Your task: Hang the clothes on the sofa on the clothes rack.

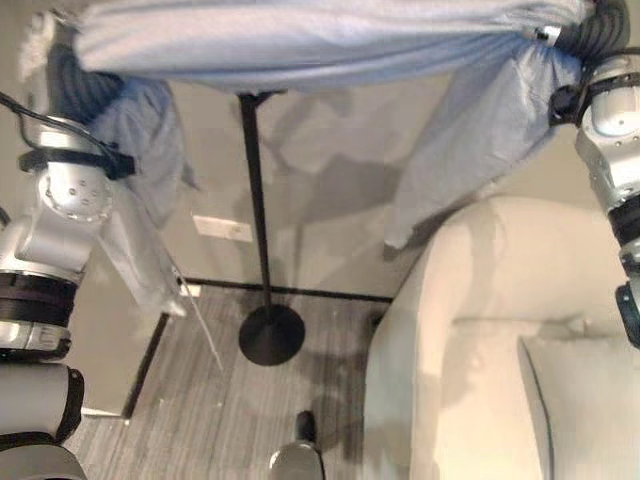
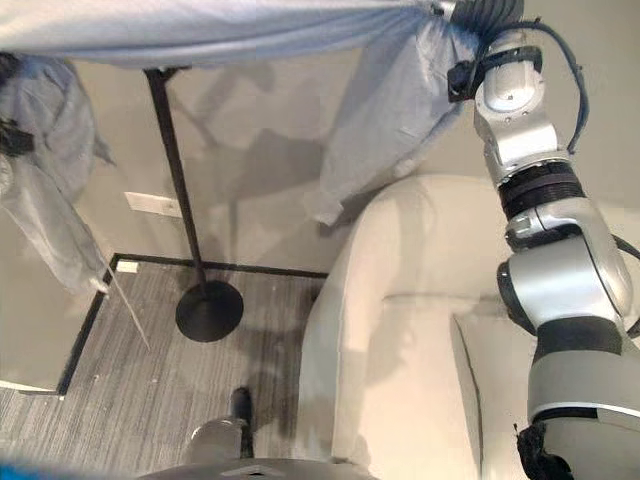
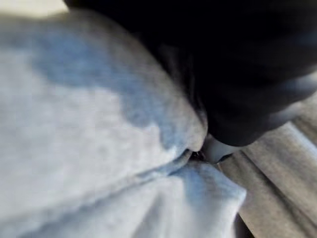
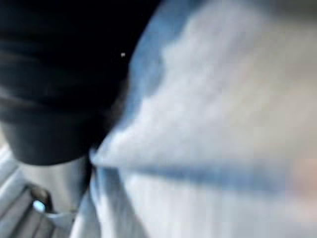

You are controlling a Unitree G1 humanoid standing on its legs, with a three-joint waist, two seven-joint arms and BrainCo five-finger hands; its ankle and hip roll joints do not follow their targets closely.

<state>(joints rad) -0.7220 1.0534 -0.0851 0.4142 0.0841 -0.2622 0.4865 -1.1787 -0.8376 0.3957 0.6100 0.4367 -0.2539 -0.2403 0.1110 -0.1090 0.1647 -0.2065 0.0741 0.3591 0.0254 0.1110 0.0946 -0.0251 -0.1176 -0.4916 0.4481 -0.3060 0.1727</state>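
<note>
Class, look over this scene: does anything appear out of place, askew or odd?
Nothing looks damaged or spilled. The pale blue garment is stretched between the two raised arms above the black rack pole, its ends drooping at each side. The cream sofa holds only a cushion.

The garment is soft, matt pale-blue cloth. The rack pole looks matt black metal. The sofa is smooth cream upholstery.

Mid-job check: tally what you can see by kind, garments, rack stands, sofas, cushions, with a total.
Light blue garment, stretched between the raised left hand and right hand: 1
Black clothes rack, pole on a round base: 1
Cream sofa: 1
Cream cushion on the sofa: 1
Total: 4
</note>
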